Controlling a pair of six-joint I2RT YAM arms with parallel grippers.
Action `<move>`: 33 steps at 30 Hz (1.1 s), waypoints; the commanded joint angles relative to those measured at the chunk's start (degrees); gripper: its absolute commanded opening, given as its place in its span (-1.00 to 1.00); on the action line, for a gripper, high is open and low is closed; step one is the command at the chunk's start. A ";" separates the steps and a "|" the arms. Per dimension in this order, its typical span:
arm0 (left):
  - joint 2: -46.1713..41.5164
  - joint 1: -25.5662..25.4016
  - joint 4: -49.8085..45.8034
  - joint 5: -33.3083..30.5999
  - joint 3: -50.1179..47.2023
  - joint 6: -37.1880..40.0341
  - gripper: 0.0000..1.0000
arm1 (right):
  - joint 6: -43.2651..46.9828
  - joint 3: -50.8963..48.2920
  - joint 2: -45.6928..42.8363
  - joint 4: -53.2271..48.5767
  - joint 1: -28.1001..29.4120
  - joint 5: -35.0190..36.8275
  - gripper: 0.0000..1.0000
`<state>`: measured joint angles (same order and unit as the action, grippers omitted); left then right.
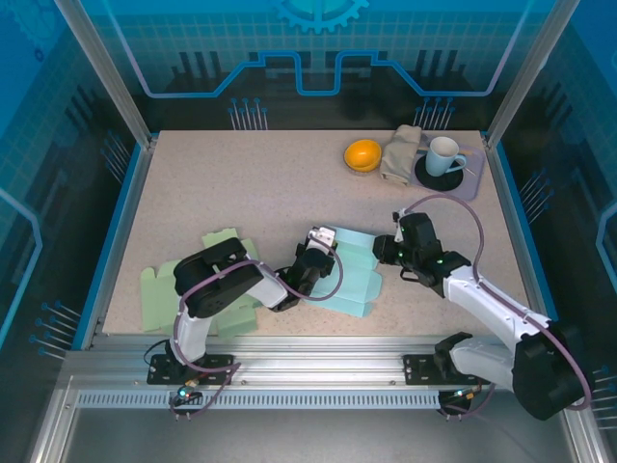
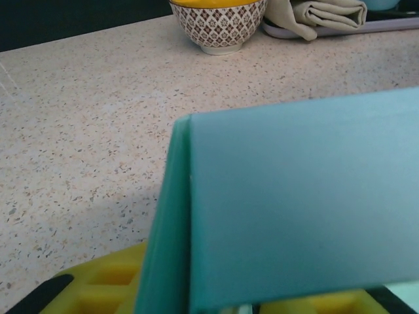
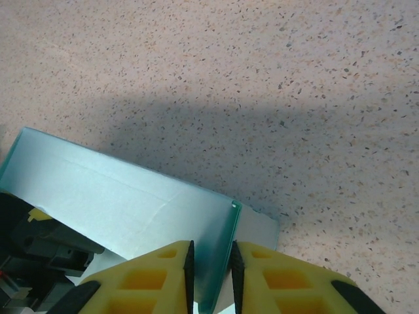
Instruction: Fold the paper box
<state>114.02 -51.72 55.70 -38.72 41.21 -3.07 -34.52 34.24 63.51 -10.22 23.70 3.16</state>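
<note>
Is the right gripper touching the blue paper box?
Touching. In the right wrist view, the right gripper has an upright wall of the paper box between its two yellow fingers. The wall is thinner than the space between them.

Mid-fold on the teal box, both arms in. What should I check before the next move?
1. Right gripper placement: jaws straddle the edge of the teal box's raised wall. Ok.
2. Right grip firmness: contact at the pads is unclear. Cannot tell.
3. Left gripper hold: a raised panel stands between its fingers; pinched or loose, cannot tell.
4. Arm spacing: the grippers sit on opposite sides of the box, apart. Ok.
5. Surroundings: green sheets lie to the left, bowl and mug at the far edge, all apart from the box. Ok.
</note>
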 commanded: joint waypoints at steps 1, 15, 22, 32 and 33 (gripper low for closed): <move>-2.68 -0.22 -2.47 2.05 -0.73 -1.12 -0.17 | -0.76 -1.75 -0.22 -6.41 1.95 6.02 -0.53; -13.69 1.62 -6.39 9.48 -10.79 -1.81 0.06 | -0.64 0.28 0.38 -8.08 4.10 9.68 -0.49; -17.39 10.79 -9.77 29.63 -9.37 -1.86 0.12 | 1.37 1.40 1.83 -8.24 4.16 8.29 -0.48; -11.31 10.85 -14.23 35.68 0.08 3.91 0.13 | 3.58 3.79 4.06 -8.98 4.21 6.82 -0.48; -10.94 10.80 -14.35 35.48 0.74 4.39 0.12 | 3.91 3.97 4.24 -9.16 4.16 6.78 -0.48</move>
<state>101.67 -40.69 42.61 -5.65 39.83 -1.32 -32.51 37.85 66.32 -13.80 27.29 10.11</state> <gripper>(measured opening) 0.561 0.259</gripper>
